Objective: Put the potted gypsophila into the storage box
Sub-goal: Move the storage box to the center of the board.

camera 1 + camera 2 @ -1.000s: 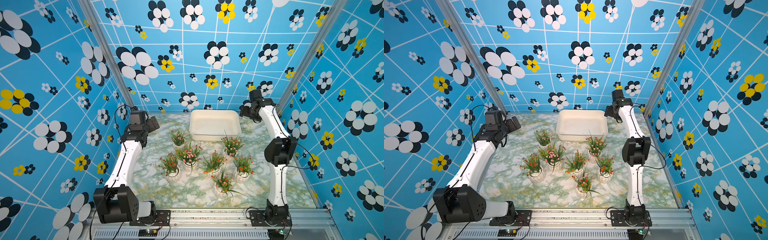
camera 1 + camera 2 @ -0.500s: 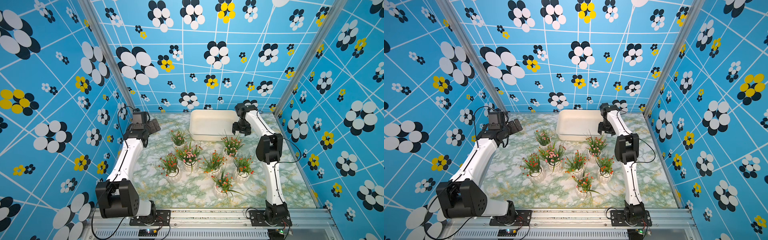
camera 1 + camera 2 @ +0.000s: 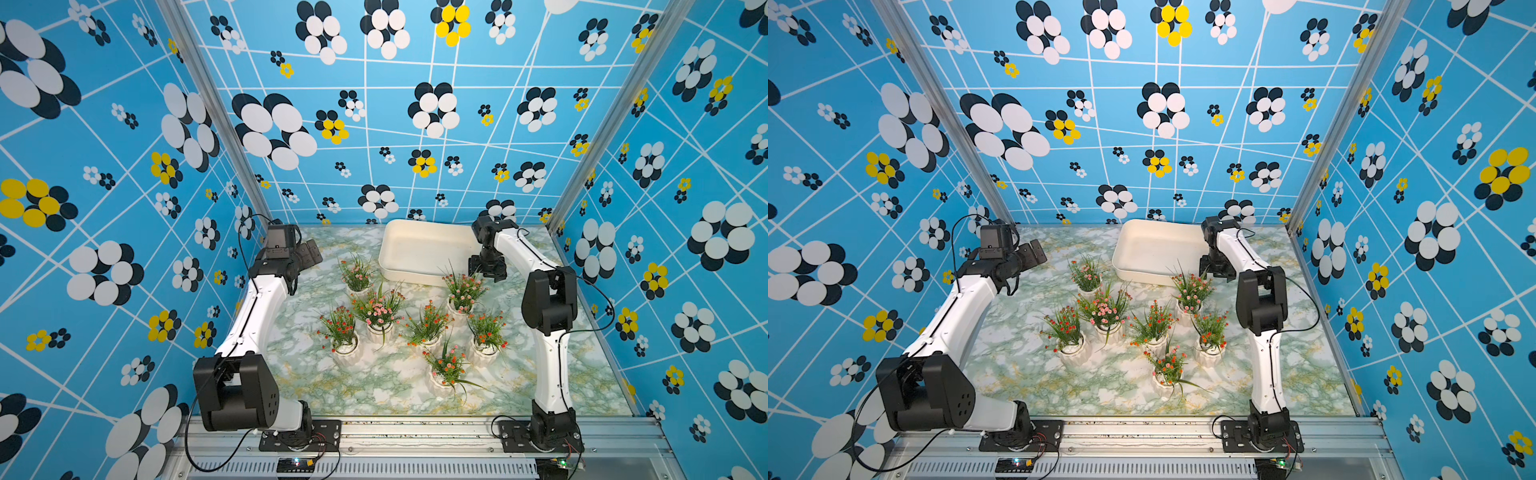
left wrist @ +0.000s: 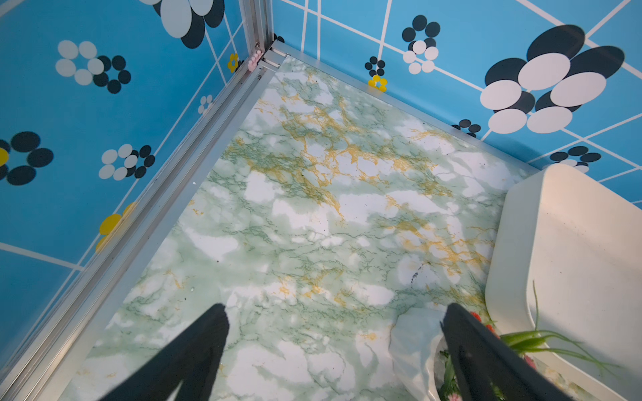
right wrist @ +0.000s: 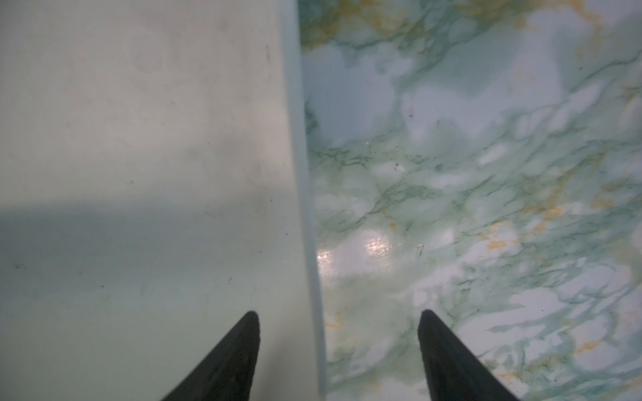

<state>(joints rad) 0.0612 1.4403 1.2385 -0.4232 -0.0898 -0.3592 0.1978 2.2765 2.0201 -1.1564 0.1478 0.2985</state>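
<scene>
White right arm [image 3: 519, 253] bends down over the storage box [image 3: 415, 249] rim, jaws open astride it; left jaws open too.

light: bright, even | right wrist view: soft, glare on tabletop [image 5: 377, 246] | top views: edges bowed

The cream-white rectangular plastic storage box [image 5: 139, 139] has a smooth, matt finish with faint dark specks. The green-and-gold marble-patterned tabletop [image 5: 451, 173] is glossy and shows bright reflections. The silver metal frame rail [image 3: 415, 432] looks brushed. The white ribbed pots [image 3: 347, 353] look matt.
</scene>
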